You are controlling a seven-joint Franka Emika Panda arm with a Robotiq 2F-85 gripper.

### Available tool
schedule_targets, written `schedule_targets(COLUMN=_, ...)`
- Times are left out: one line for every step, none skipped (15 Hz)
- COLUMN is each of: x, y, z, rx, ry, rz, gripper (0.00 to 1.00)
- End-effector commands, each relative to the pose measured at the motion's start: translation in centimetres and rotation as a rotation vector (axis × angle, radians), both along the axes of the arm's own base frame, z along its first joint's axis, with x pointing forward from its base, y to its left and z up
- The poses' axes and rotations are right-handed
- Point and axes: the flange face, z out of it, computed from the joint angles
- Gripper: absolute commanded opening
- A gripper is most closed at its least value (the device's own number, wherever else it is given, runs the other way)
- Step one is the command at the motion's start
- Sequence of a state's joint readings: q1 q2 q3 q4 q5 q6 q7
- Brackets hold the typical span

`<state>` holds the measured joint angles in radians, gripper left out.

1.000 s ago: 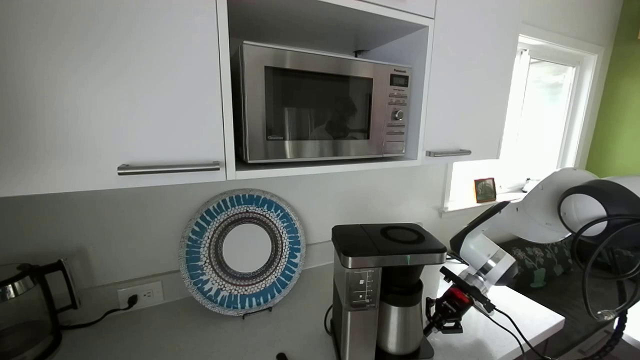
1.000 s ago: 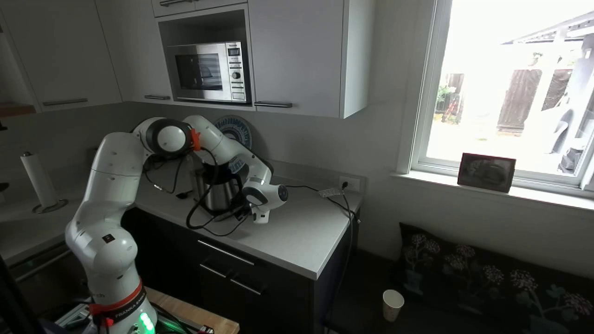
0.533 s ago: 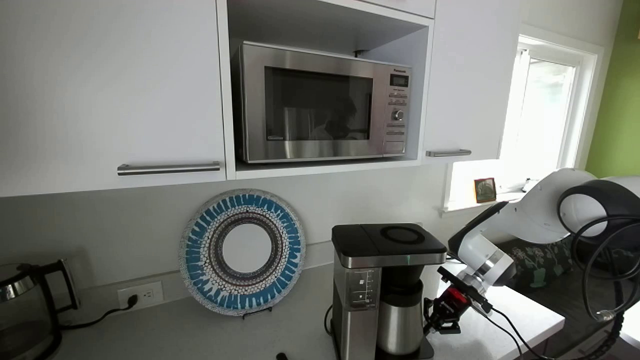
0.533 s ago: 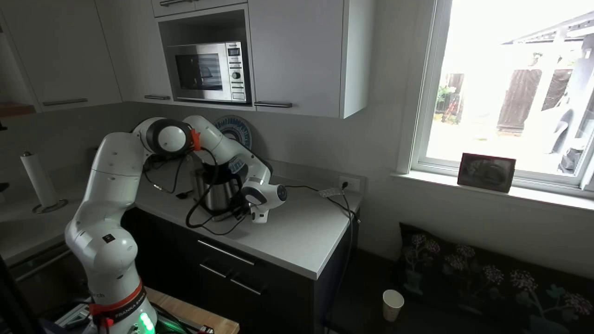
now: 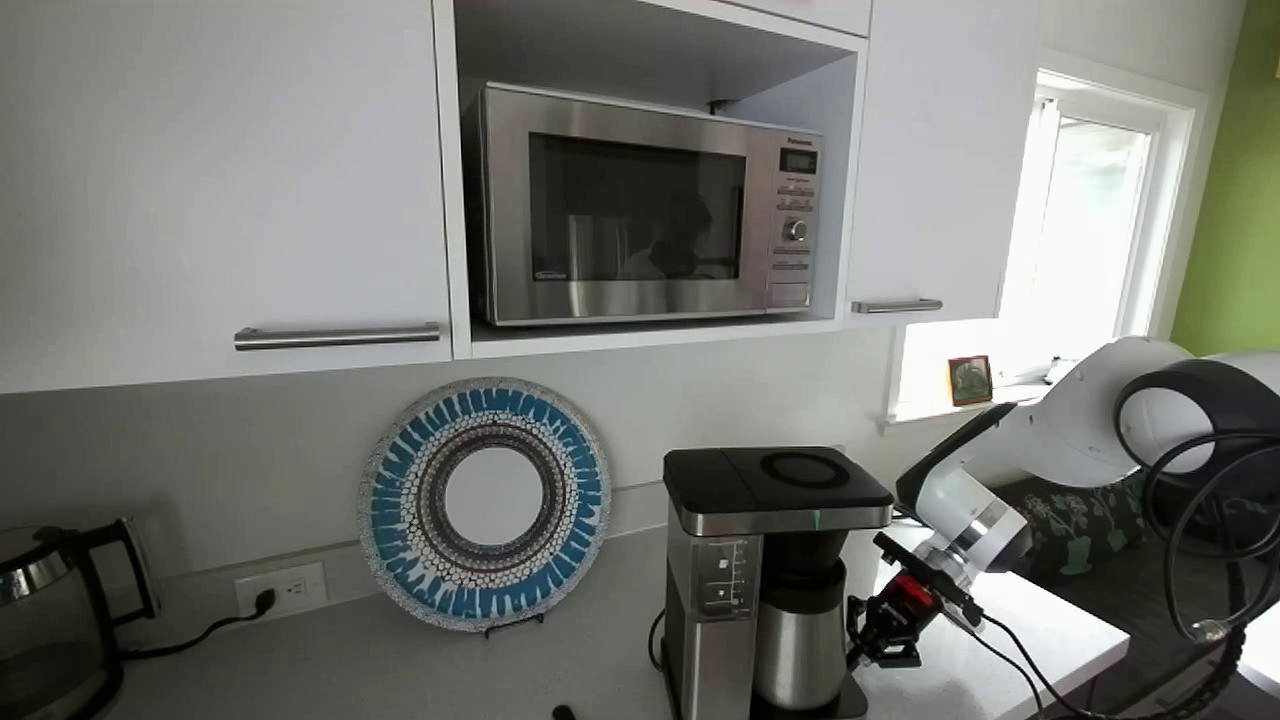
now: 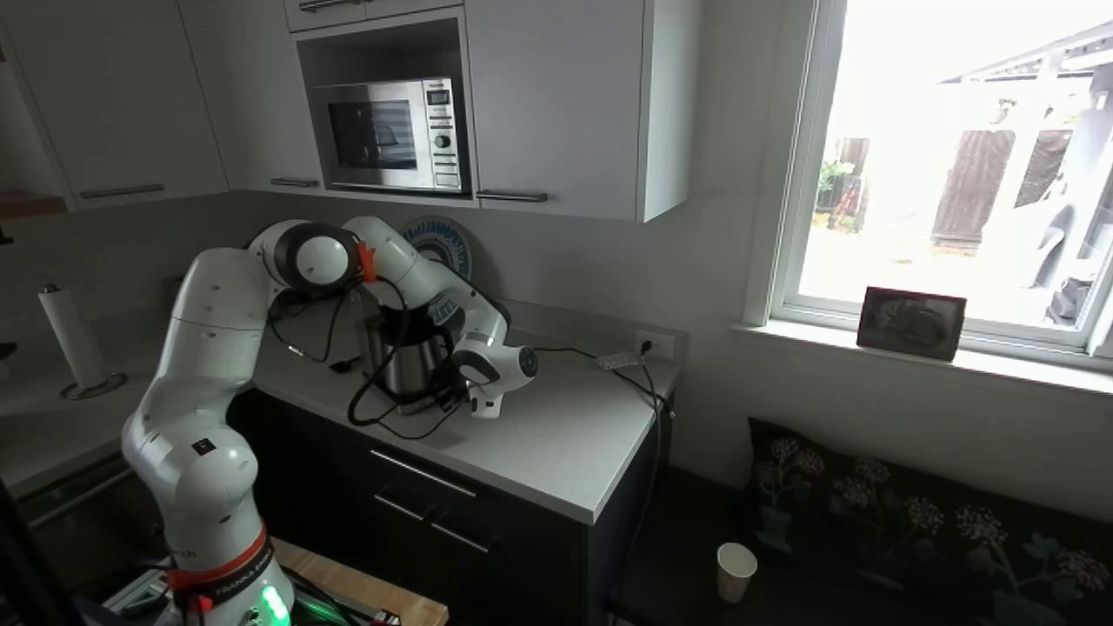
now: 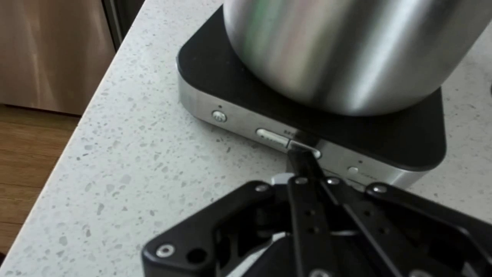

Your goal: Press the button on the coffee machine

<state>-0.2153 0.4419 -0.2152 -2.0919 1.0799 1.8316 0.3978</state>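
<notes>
The black-and-silver coffee machine (image 5: 712,655) stands on the counter with its carafe (image 5: 800,650) in place; the carafe also shows in an exterior view (image 6: 407,369), partly behind the arm and cable. In the wrist view the silver front edge of the machine's base (image 7: 238,123) carries a round button (image 7: 219,116), a long split button (image 7: 273,137) and a small round button (image 7: 353,169). My gripper (image 7: 301,153) is shut with nothing held. Its tips are at the right half of the long button and seem to touch it, hiding part of it. The gripper also shows beside the carafe (image 5: 854,660).
A steel microwave (image 5: 640,210) sits in the cabinet above. A patterned round plate (image 5: 400,500) leans on the wall, and a glass kettle (image 5: 50,620) stands at far left. Cables (image 6: 417,435) hang from the arm. The counter's edge (image 7: 103,75) runs left in the wrist view.
Over the last second my gripper and wrist have shifted very slightly toward the machine. In the last half second almost nothing has moved.
</notes>
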Motion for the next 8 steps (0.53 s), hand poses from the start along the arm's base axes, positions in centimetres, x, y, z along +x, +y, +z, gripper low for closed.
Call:
schedule_targets(x=0.85, y=1.02, z=-0.67, rx=0.013, ry=0.013, rz=-0.035, gripper=0.00)
schedule_targets(x=0.88, y=1.12, z=-0.70, rx=0.019, ry=0.016, rz=-0.037, gripper=0.00)
schedule_targets(x=0.92, y=1.19, z=-0.70, rx=0.023, ry=0.015, rz=-0.039, gripper=0.00)
schedule_targets(x=0.93, y=1.29, z=-0.69, rx=0.030, ry=0.016, rz=-0.040, gripper=0.00)
schedule_targets(x=0.94, y=1.43, z=-0.70, rx=0.037, ry=0.018, rz=-0.040, gripper=0.00)
schedule_targets(x=0.94, y=1.50, z=-0.74, rx=0.039, ry=0.017, rz=-0.040, gripper=0.00)
schedule_targets(x=0.92, y=1.58, z=-0.76, rx=0.043, ry=0.017, rz=-0.040, gripper=0.00)
schedule_targets(x=0.92, y=1.63, z=-0.78, rx=0.043, ry=0.017, rz=-0.039, gripper=0.00)
